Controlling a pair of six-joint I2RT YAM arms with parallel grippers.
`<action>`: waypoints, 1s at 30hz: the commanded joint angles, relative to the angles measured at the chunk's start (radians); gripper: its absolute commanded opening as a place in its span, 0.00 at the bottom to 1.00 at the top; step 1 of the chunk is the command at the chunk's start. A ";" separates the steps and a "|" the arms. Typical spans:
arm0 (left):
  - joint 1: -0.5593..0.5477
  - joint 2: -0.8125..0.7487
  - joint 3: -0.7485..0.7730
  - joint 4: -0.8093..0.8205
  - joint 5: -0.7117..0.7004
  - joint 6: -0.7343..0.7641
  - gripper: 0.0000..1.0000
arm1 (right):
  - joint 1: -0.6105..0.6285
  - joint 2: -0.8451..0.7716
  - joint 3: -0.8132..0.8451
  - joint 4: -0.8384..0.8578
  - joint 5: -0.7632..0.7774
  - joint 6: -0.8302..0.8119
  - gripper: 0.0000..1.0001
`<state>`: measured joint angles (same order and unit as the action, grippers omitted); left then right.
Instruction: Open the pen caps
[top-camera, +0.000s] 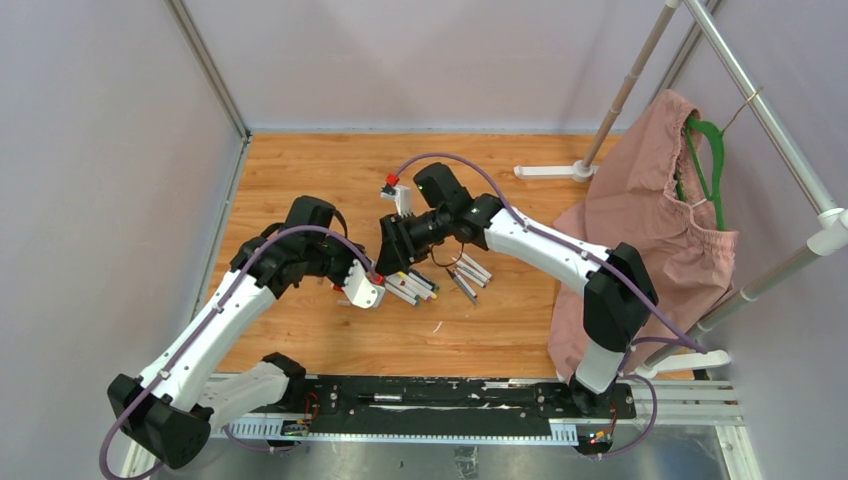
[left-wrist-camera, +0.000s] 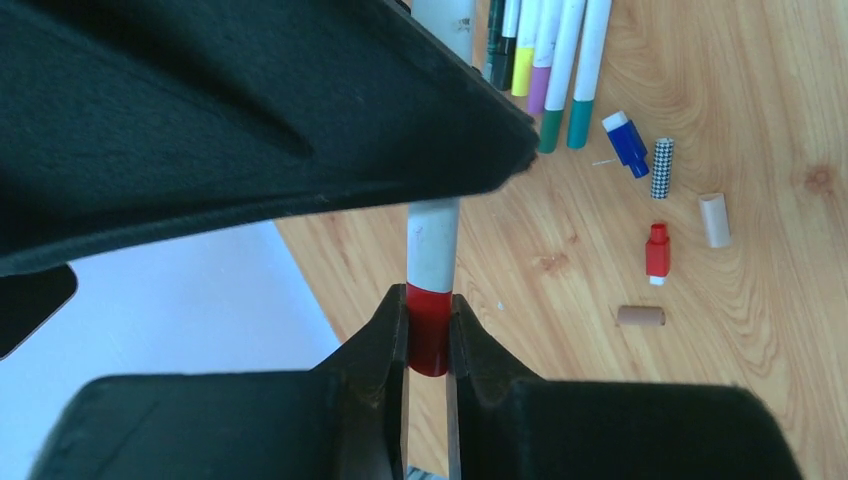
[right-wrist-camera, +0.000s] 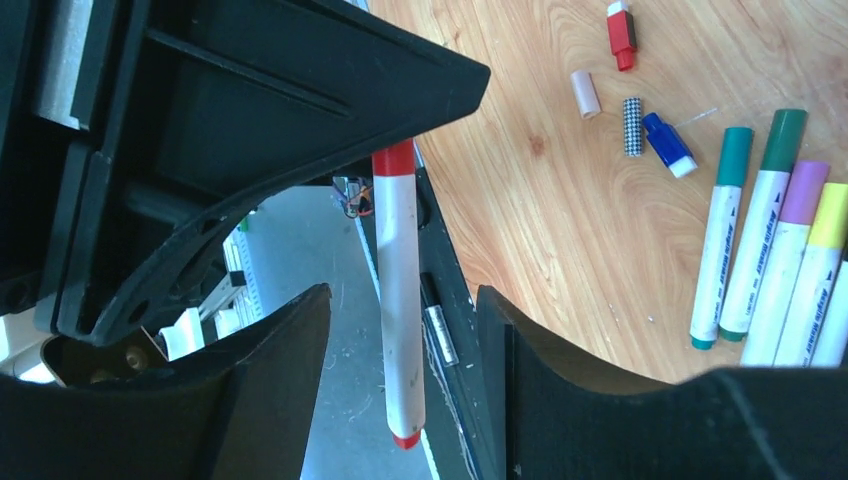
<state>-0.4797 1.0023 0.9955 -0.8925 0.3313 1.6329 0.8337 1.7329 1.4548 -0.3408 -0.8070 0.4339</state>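
The left gripper (left-wrist-camera: 430, 325) is pinching the red cap (left-wrist-camera: 430, 335). Its two fingers (left-wrist-camera: 385, 345) press against the cap's opposite sides, with the cap squarely in the narrow slot between them. The cap sits on the end of a white marker (left-wrist-camera: 434, 245), whose barrel runs straight out from the fingertips and disappears behind the black body of the other arm.

In the right wrist view, the same white marker passes lengthwise through the right gripper (right-wrist-camera: 402, 300). That gripper is spread wide, with a clear gap between the barrel and each finger (right-wrist-camera: 290, 350), so it touches nothing. The capped end points away from this gripper and tucks under the black housing of the left one. The barrel's other end shows a small red tip (right-wrist-camera: 405, 438).

On the wooden counter (left-wrist-camera: 760, 380), well apart from both grippers, several loose caps lie near one another:
- a blue cap (left-wrist-camera: 627, 143)
- a chequered cap (left-wrist-camera: 662, 167) just beside the blue one
- a cream cap (left-wrist-camera: 714, 220)
- a small red cap with a white end (left-wrist-camera: 657, 250)
- a brown cap (left-wrist-camera: 640, 316)

Next to these is a row of markers (right-wrist-camera: 765, 230) lying side by side, with teal, green, lilac and yellow caps on them.
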 joint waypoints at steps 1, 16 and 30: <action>-0.008 -0.001 0.040 0.002 0.014 -0.049 0.00 | 0.021 0.017 -0.018 0.105 0.006 0.080 0.60; -0.008 0.006 0.028 0.003 -0.081 -0.062 0.00 | -0.029 -0.004 -0.168 0.268 -0.066 0.178 0.00; 0.035 0.058 -0.009 0.068 -0.230 -0.041 0.00 | -0.031 -0.183 -0.458 0.258 -0.080 0.144 0.00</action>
<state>-0.4728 1.0466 0.9997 -0.8654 0.2237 1.5856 0.8139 1.5959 1.0737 0.0277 -0.8497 0.5911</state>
